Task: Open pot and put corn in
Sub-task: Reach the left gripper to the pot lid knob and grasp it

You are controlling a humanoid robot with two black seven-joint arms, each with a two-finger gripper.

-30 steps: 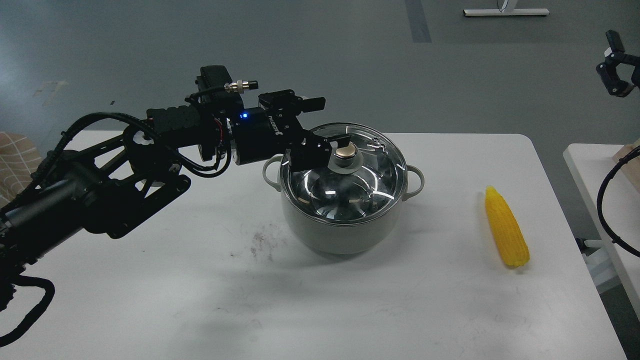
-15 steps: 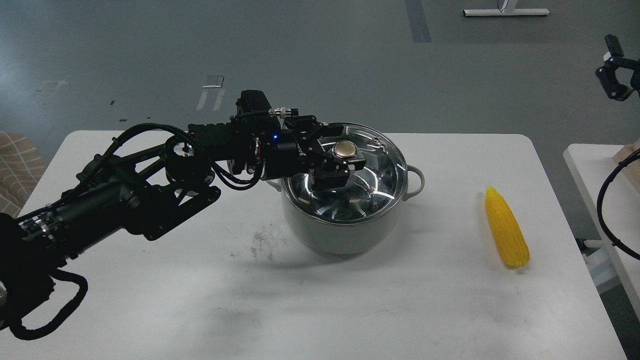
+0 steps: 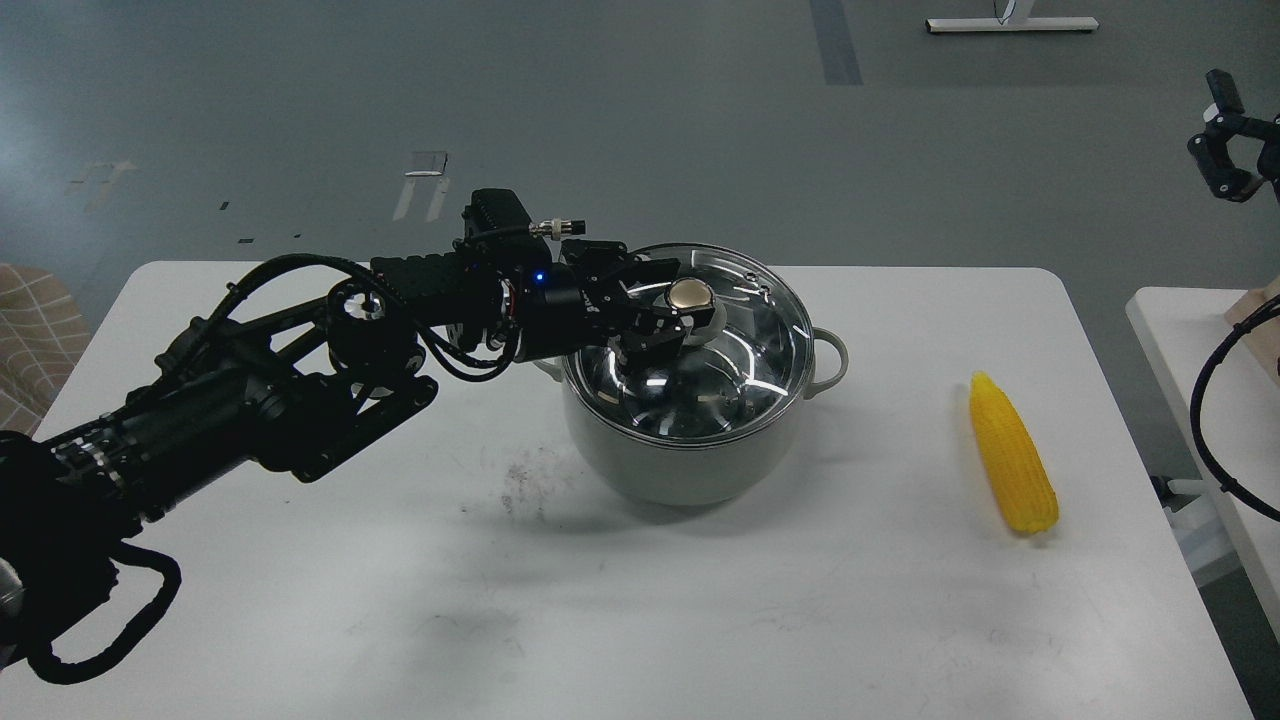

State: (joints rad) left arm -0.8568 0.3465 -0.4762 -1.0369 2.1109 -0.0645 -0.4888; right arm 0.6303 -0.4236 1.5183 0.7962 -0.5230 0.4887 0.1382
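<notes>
Directly between the fingers of the left gripper sits the small gold knob of the round glass lid, and the fingers appear closed around its stem from the left side, though the dark parts make the contact hard to confirm. That lid rests flat on the round pale grey-green cooking pot, whose shiny steel interior shows through the glass with nothing visible inside. So the pot lies straight beneath this claw, and the lift it calls for is likely upward. Well to the claw's right, on the white table, the bright yellow tapered corn cob lies on its side, its long axis running away from the robot, pointed tip at the far end. The right gripper hangs high at the far right edge, nearer the corn; whether it is open cannot be told.
</notes>
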